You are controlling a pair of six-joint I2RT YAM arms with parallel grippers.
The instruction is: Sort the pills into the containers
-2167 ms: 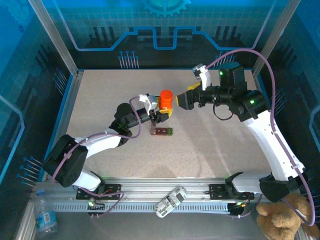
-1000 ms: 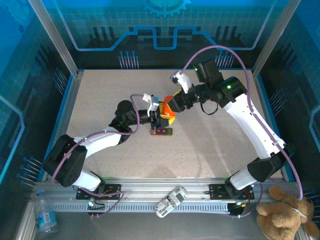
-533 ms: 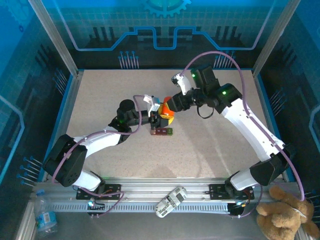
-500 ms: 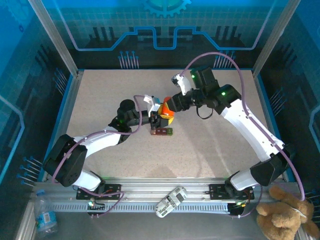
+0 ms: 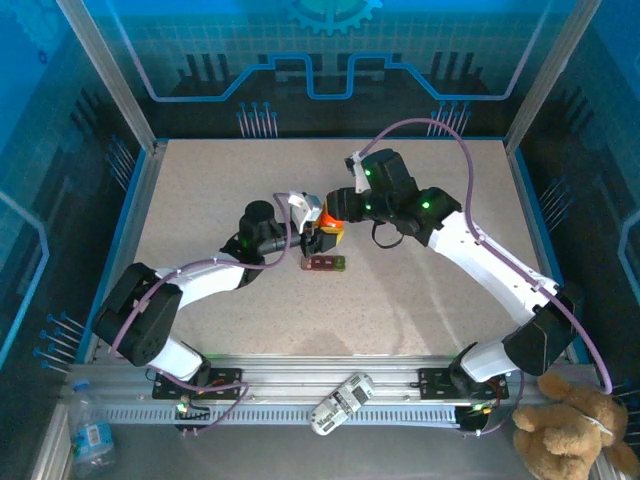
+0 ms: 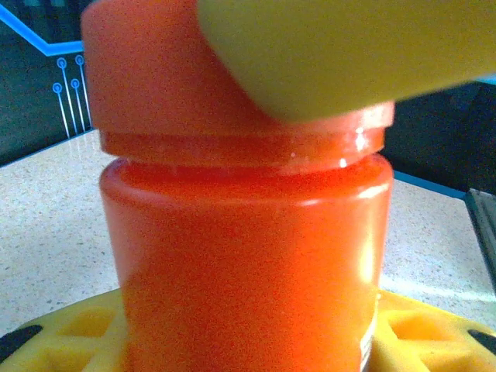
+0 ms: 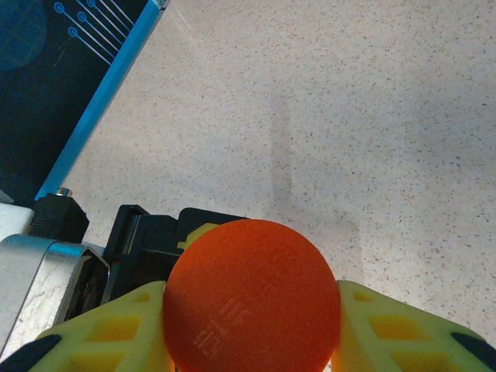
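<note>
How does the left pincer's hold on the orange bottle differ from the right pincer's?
The left pincer grips the orange bottle by its body, from the side; the right pincer grips its cap from above. The left pincer sits lower on the bottle, the right pincer at its top. Both have yellow fingers and are shut on that one bottle.

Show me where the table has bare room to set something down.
Bare: the far left corner of the table, its right side beyond the right arm, and the near stretch by the rail. Crowded: the middle, where the left gripper and right gripper hold the bottle behind the pill strip.
</note>
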